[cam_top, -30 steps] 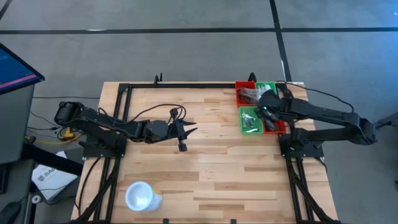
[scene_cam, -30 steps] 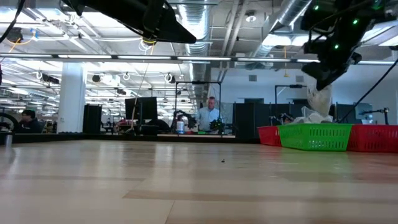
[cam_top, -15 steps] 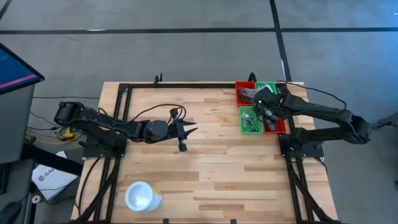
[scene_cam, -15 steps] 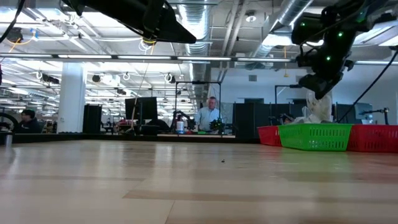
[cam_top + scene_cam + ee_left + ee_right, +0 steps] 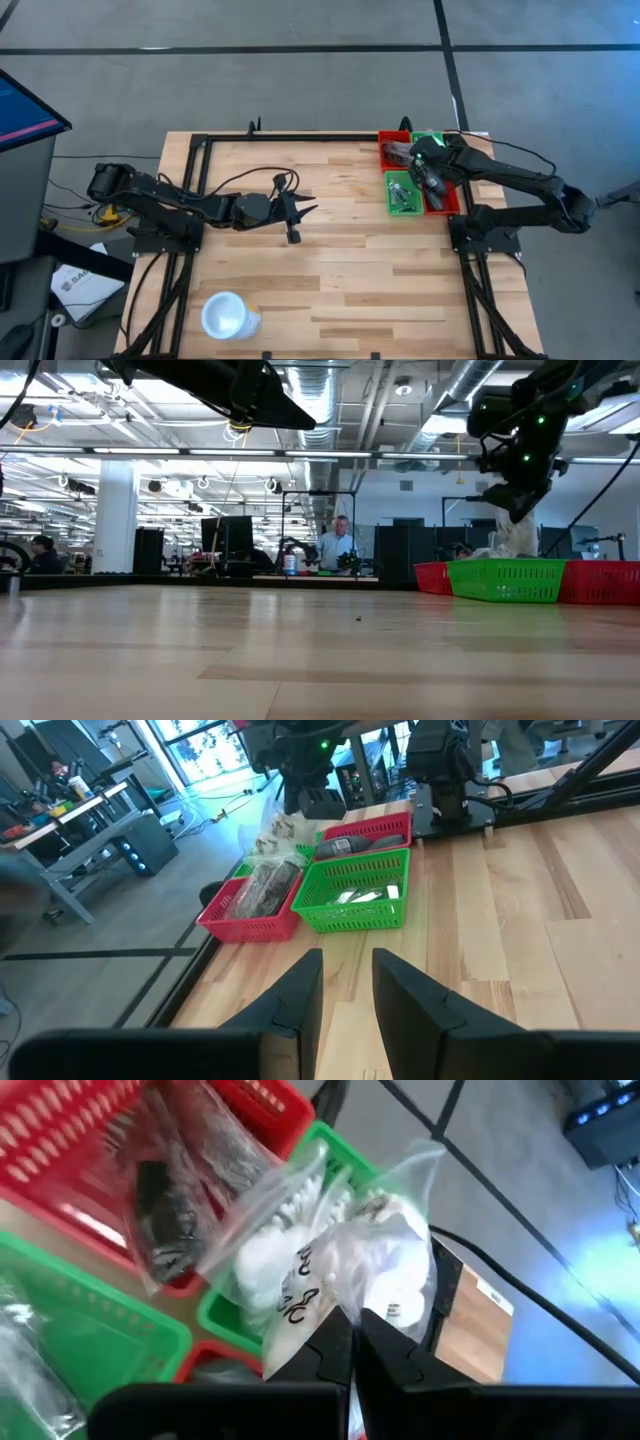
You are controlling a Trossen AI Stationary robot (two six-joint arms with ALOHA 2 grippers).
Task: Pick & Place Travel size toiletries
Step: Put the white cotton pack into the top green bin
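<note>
Toiletries sachet pinched in right fingers, contents blurred; left fingers narrowly apart

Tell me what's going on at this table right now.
The right gripper is shut on a clear plastic sachet with white contents, holding it above the red and green baskets at the table's far right corner. Those baskets already hold dark items and more sachets. The left gripper waits near the middle of the table, holding nothing. A white cup sits at the near edge.
</note>
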